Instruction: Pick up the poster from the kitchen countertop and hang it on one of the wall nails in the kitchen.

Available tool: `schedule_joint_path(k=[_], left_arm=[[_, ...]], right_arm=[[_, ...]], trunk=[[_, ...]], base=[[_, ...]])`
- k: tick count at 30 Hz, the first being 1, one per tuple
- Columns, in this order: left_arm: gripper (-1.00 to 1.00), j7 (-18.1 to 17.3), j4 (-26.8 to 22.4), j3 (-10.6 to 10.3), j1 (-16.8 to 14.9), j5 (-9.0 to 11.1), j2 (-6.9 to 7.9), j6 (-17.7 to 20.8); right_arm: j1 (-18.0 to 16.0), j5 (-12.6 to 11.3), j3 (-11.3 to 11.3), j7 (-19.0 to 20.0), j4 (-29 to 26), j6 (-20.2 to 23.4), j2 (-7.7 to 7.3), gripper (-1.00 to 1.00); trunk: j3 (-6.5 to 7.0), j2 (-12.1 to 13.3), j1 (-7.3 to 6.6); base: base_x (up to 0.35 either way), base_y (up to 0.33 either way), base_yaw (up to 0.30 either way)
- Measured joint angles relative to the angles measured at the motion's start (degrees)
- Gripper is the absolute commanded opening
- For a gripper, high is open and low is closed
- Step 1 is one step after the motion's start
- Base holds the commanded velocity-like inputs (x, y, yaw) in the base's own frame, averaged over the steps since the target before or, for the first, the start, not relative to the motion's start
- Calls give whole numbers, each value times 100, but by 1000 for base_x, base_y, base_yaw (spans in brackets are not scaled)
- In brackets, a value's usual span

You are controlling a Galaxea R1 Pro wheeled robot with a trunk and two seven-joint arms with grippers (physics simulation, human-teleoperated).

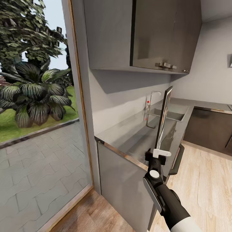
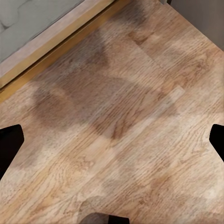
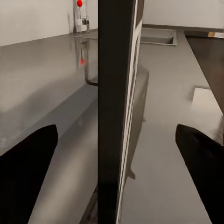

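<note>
Standing edge-on above the near end of the kitchen countertop (image 1: 129,138), the poster (image 1: 163,117) is upright and tilted slightly, held by its bottom edge in the right gripper (image 1: 160,154). In the head view the white fingers (image 1: 161,152) stand apart on either side of the lower frame, with the black forearm running down to the near right corner of the picture. In the right wrist view the poster (image 3: 114,107) shows as a dark vertical strip with a thin white margin along its right side; the dark fingertips (image 3: 28,172) sit well out to either side of it, and its dim reflection lies on the steel surface (image 3: 42,84).

The worktop stretches away to the far right, where an inset sink (image 1: 172,114) and a slim tap (image 1: 154,95) stand. One small red marker shows at the tap, with its reflection in the worktop. A grey wall cabinet (image 1: 141,35) hangs above the counter.

To the left, a large glass opening looks onto grey paving (image 1: 35,167), grass and a broad-leafed plant (image 1: 35,96).

The left wrist view looks down on wooden floor (image 2: 121,126), with a pale threshold strip (image 2: 42,51) along one side. The left gripper's black fingertips (image 2: 9,144) appear at opposite edges of that picture, spread apart with nothing between them.
</note>
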Motion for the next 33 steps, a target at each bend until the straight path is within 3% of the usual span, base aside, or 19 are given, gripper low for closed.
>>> schedule_joint_path(k=[25,33], left_arm=[[100,0,-9,4,0,0,0,-1],[100,0,-14,9,1,0,-2,1]], right_arm=[[0,22,-5,-7,-11,17,0,-100],[0,1,8,-11,-60,6,-2,-100]], trunk=[[5,0,0],[12,1,1]], base=[[0,0,0],[-133,0,0]])
